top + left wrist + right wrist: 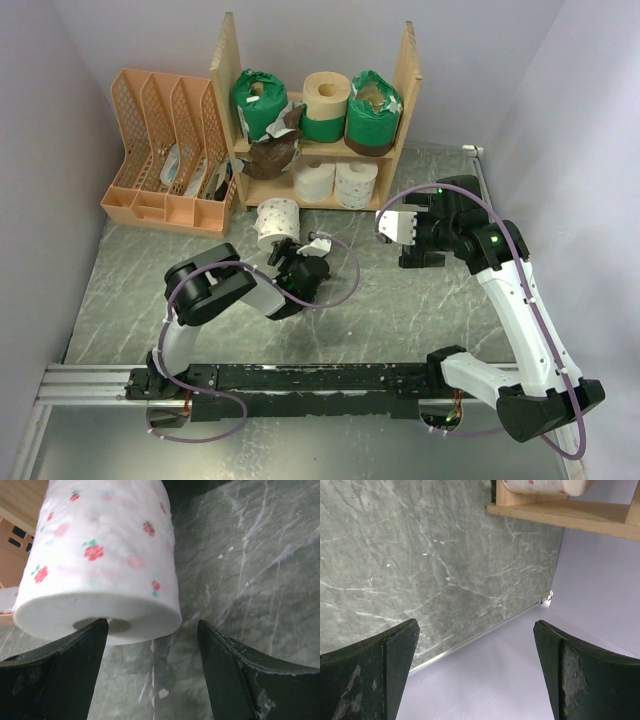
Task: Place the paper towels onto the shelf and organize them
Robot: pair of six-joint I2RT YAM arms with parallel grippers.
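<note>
A white paper towel roll with red flower print (278,222) lies on its side on the table just in front of the wooden shelf (225,80). My left gripper (290,250) is open right next to it. In the left wrist view the roll (100,555) sits just past the left fingertip, and the gripper (152,630) holds nothing. The shelf's top board carries two green-wrapped rolls (258,100) and a cream roll (325,92). The lower board carries a brown-wrapped roll (270,155) and two white rolls (335,182). My right gripper (412,240) is open and empty above the table, right of the shelf.
An orange lattice file rack (165,150) stands left of the shelf. The right wrist view shows the gripper (476,630) over the table's right edge, with the lilac wall (590,580) and the shelf's lower board (560,512) close by.
</note>
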